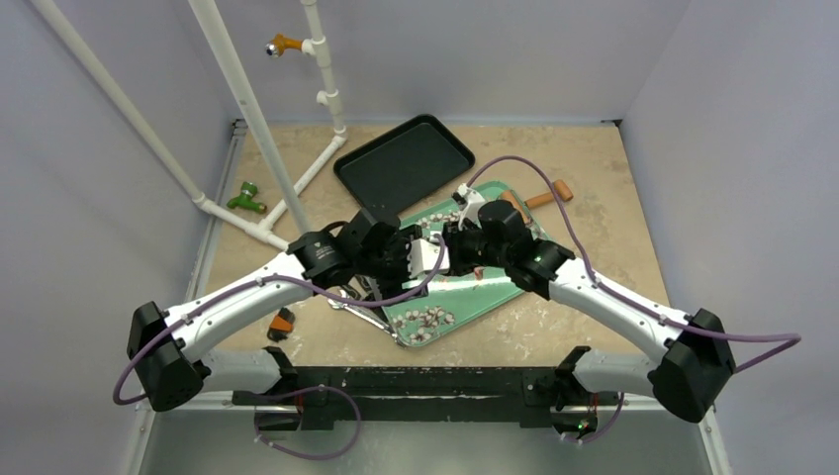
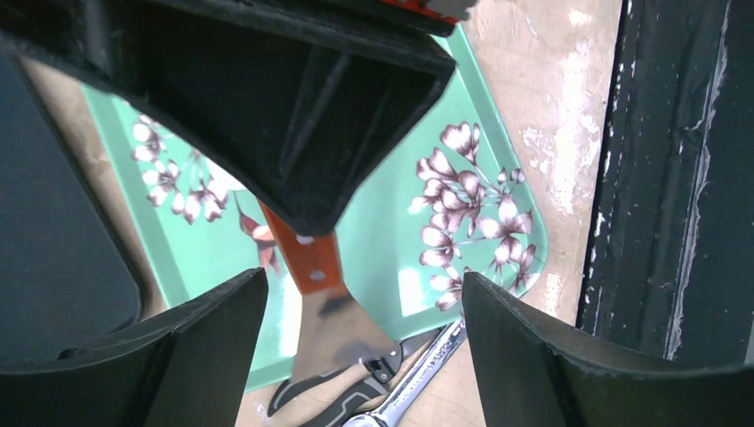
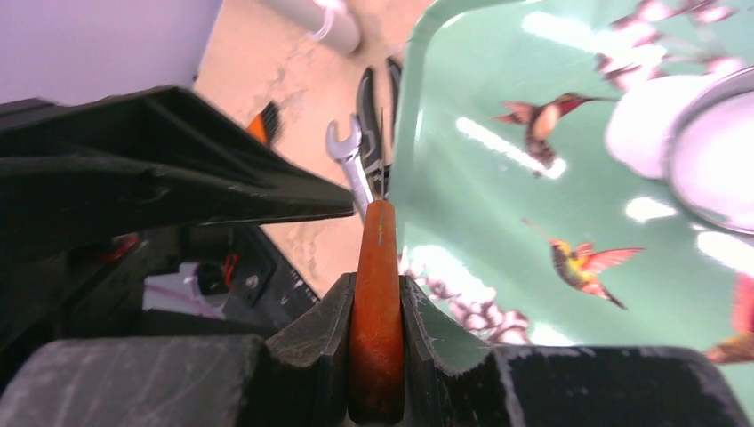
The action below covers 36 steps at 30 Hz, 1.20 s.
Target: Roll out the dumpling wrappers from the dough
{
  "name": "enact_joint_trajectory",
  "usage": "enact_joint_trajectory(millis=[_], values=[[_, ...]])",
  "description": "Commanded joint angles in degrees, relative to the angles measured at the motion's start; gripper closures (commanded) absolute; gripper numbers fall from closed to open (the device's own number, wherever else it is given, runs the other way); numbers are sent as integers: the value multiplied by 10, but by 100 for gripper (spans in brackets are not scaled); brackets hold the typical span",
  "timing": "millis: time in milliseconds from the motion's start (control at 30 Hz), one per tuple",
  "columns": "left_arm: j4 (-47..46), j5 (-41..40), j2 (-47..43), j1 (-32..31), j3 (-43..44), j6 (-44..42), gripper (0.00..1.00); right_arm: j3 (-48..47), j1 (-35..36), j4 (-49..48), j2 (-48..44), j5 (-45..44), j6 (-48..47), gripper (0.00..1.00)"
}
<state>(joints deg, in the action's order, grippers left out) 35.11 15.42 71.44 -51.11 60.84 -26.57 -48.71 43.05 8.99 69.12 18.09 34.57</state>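
Observation:
My right gripper is shut on the orange-brown handle of a metal scraper, held over the green bird-print tray. In the left wrist view the scraper hangs blade-down between my left gripper's wide-open fingers, touching neither. Both grippers meet over the tray's left part. A white dumpling wrapper lies on the tray beside a shiny metal ring, blurred at the view's right edge. No other dough shows.
Pliers and a wrench lie on the table just off the tray's near-left edge. A black tray sits at the back. A wooden-handled rolling pin lies across the green tray's back-right edge. White pipes stand at the left.

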Motion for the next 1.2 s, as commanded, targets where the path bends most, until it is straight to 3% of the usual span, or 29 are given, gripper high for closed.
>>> enact_joint_trajectory(millis=[0,67,300,433,700,900,1167], values=[[19,7,-33,5,69,9,20,-83,-15,74,-49,-112,-45,100],[41,1,-30,7,98,17,19,-102,-37,104,-65,-145,-48,100],[81,-10,26,14,164,40,19,-133,-154,140,-101,-138,-73,100],[121,-21,100,42,232,63,19,-191,-207,203,-82,-206,-116,100],[154,7,309,98,388,114,20,-184,-324,224,-67,-151,-104,100],[117,4,381,99,435,132,25,-234,-329,318,-17,-137,-88,100],[36,-31,425,97,437,201,30,-200,-329,370,-15,-119,-103,100]])
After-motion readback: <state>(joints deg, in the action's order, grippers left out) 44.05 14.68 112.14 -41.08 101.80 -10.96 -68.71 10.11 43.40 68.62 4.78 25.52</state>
